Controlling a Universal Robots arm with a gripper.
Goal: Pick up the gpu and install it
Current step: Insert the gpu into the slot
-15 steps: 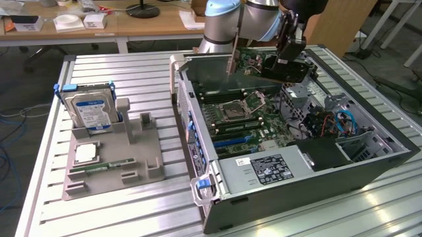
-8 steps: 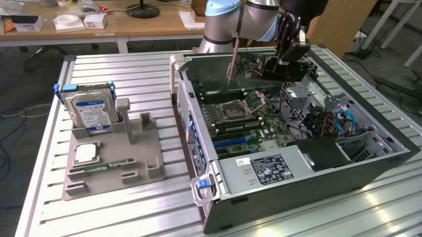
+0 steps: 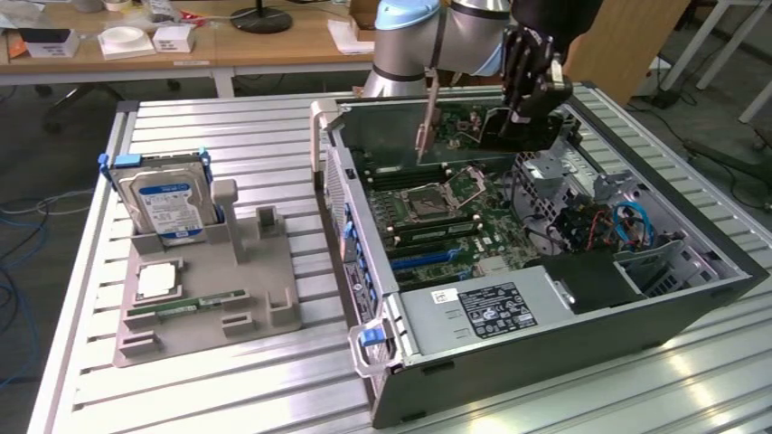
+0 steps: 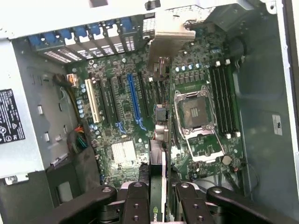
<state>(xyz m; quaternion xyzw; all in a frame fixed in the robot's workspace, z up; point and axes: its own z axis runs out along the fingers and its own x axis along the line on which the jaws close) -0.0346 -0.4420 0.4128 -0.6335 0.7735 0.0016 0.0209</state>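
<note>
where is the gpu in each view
Exterior view: the gpu hangs edge-on above the far end of the open case.
Wrist view: the gpu runs edge-on out from the pincer gripping it, above the motherboard.
Shared landmark: the cpu socket, beside the card.

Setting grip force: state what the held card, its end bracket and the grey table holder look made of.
Card: likely circuit board, seen edge-on, finish unclear. Bracket: bare sheet metal, silvery with dull sheen. Holder: probably plastic, flat matte grey, blocky moulded posts.
</note>
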